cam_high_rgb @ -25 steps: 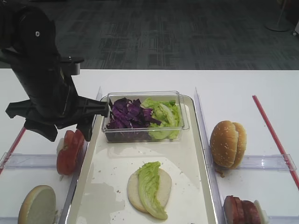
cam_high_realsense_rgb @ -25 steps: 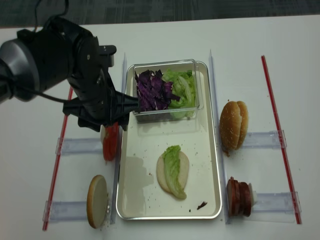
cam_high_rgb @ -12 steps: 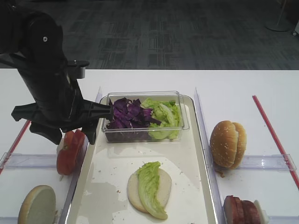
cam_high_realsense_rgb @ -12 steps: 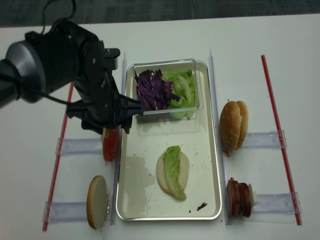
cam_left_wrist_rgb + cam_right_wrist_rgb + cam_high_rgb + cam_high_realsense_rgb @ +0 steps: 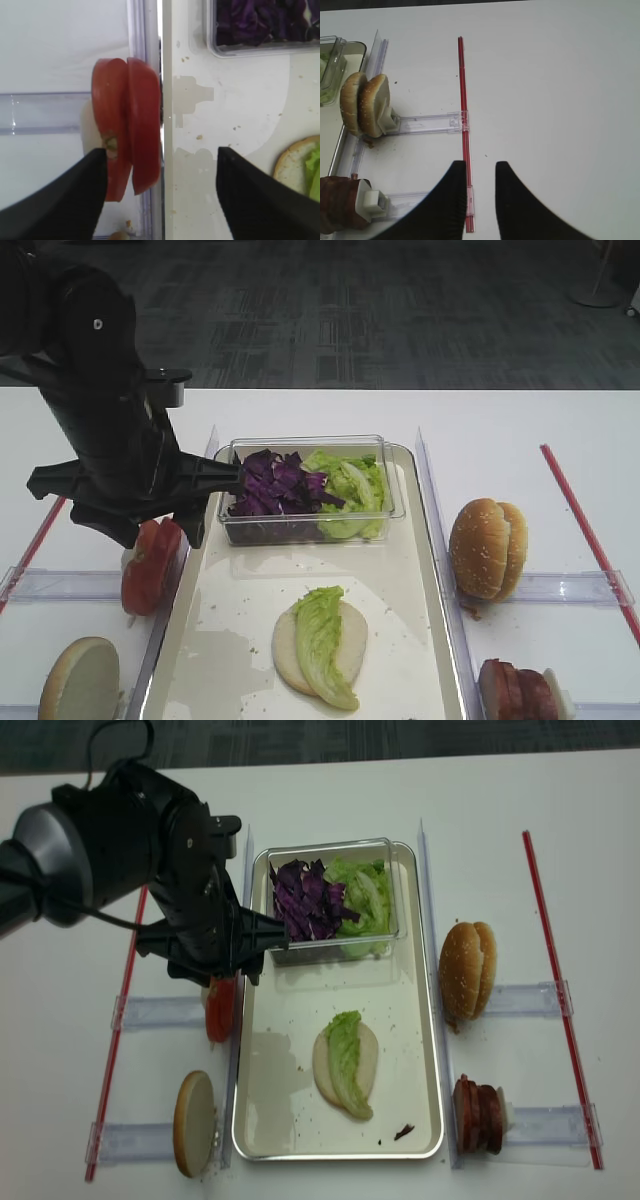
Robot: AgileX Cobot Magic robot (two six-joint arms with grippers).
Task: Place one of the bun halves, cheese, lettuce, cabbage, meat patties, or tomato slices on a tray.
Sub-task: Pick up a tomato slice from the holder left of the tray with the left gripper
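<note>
While I watch the feeds, these are my readings:

Left gripper (image 5: pixel 157 192): my left wrist view shows the two dark fingers (image 5: pixel 75 200) spread wide, one on the left of the tomato slices (image 5: pixel 127 150) and one to their right over the tray; I see no contact with the slices.
Tomato slices: two red slices standing on edge in a clear holder (image 5: pixel 45 112), just left of the tray's left rim, under the left arm (image 5: pixel 150 870) in the overhead view.
Tray (image 5: pixel 290 1120): long silvery tray in the middle of the white table (image 5: pixel 330 790), crumbs on its bottom.
Bun halves: one pale half (image 5: pixel 345 1058) lies flat on the tray toward the near end; another (image 5: pixel 195 1122) stands on edge near left, off the tray; two seeded halves (image 5: pixel 467 970) stand on edge right of the tray.
Lettuce: one long leaf (image 5: pixel 346 1062) lies on the bun half in the tray; more (image 5: pixel 364 900) fills the right part of the clear tub (image 5: pixel 330 948) at the tray's far end.
Cabbage (image 5: pixel 305 900): left part of the same tub.
Meat patties (image 5: pixel 478 1113): a row on edge, near right, off the tray.
Right gripper (image 5: pixel 480 200): over bare table beside a red strip (image 5: pixel 462 100), fingers narrowly apart, holding nothing.
</note>
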